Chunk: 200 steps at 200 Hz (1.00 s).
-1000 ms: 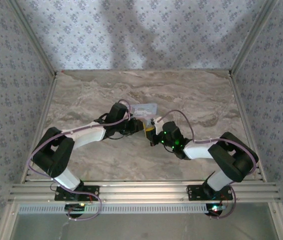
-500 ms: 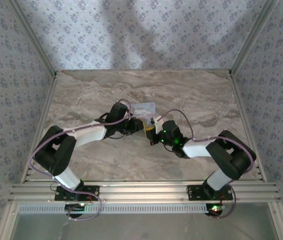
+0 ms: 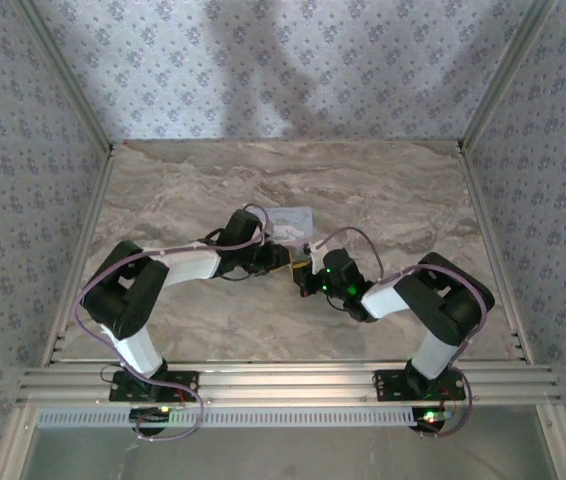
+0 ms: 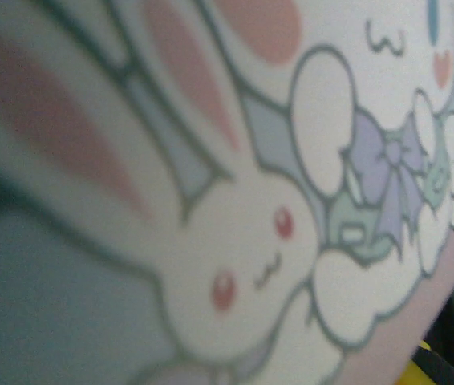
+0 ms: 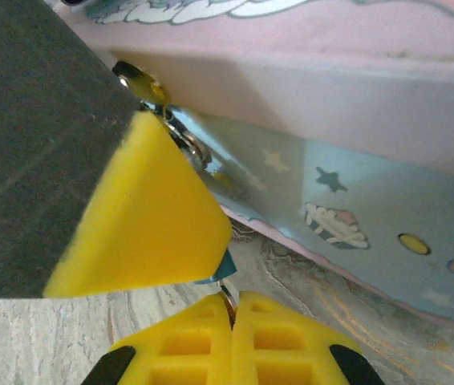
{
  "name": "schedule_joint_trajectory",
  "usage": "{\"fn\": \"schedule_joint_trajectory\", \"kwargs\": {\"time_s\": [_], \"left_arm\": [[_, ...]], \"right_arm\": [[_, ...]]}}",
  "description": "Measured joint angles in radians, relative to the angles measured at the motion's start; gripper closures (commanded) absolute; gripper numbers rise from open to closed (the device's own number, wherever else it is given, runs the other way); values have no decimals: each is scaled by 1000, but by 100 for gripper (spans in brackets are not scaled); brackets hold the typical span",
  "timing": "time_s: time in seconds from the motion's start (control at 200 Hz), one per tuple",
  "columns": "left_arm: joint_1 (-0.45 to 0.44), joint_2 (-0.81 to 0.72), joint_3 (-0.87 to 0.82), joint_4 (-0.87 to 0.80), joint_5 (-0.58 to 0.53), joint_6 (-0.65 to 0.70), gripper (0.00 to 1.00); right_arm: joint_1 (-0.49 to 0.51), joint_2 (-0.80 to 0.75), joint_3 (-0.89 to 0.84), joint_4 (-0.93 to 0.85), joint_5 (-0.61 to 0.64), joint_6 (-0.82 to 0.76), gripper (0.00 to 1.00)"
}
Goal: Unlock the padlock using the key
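right pincer [image 5: 233, 314], bottom centre: pads together, clamped on the thin metal key [image 5: 229, 300]. padlock [image 5: 224, 268] sits just above, partly behind a yellow wedge [image 5: 147, 208]. tin [image 5: 355, 200] lies beyond, upper right. left pincer [image 3: 280, 258]: state cannot be told.

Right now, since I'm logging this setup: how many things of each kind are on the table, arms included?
Robot arms: 2
Tin: 1
Padlock, mostly hidden: 1
Key: 1
Total: 5

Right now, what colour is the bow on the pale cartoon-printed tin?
Purple bow, clearest in the left wrist view.
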Motion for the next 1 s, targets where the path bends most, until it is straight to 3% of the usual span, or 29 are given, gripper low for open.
{"fn": "schedule_joint_trajectory", "kwargs": {"time_s": [0.255,0.395,0.6,0.999], "left_arm": [[2,-8,-11,-4,1,1,41],[14,-53,-42,-5,1,1,32],[56,-149,-135,21,0,-32,31],[65,-161,-265,271,16,-221,43]], "right_arm": [[11,54,-10,64,1,42,100],[13,63,-13,65,1,59,100],[16,63,-13,65,-10,104,100],[33,63,21,57,-42,233,100]]}}
